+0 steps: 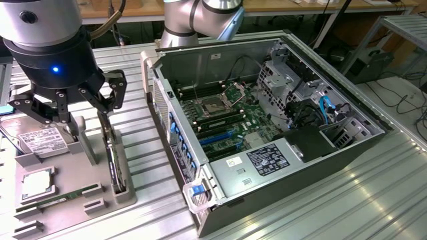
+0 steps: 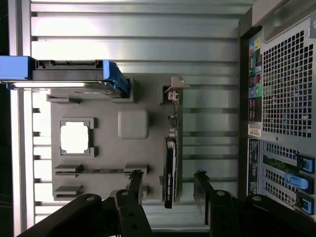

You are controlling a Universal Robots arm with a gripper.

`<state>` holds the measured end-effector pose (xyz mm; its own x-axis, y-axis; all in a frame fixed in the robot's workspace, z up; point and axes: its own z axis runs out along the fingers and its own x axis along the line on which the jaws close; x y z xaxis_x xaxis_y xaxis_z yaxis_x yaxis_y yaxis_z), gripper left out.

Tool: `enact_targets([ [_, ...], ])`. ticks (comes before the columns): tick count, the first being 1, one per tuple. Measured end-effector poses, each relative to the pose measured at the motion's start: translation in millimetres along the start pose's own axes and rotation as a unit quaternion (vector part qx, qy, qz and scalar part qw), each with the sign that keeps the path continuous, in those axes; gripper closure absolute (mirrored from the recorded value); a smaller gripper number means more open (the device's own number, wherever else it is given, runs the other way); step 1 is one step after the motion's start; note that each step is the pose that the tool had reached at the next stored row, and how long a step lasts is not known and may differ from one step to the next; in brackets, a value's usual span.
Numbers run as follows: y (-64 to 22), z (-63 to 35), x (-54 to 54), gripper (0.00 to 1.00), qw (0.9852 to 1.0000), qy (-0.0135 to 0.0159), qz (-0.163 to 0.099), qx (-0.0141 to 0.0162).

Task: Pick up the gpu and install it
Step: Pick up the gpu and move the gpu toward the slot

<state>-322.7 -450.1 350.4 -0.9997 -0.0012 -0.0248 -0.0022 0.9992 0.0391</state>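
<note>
Gpu, a thin flat dark card with a silver metal bracket at one end, stands on edge in a slot of the grey moulded holder tray, beside the open black computer case. The step in hand looks like the grasp. It would go best with the black two-fingered gripper kept square to the card, so both fingers meet its flat faces evenly, low enough for a firm hold but clear of the slot walls. The fingers are spread wide with the card between them, touching neither and holding nothing.
</note>
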Motion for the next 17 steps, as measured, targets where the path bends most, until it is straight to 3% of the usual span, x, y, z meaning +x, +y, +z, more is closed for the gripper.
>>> enact_targets([
  [17,-0.8,12.3,-1.3,0.45,1.0,0.0001,0.0,-0.0003],
])
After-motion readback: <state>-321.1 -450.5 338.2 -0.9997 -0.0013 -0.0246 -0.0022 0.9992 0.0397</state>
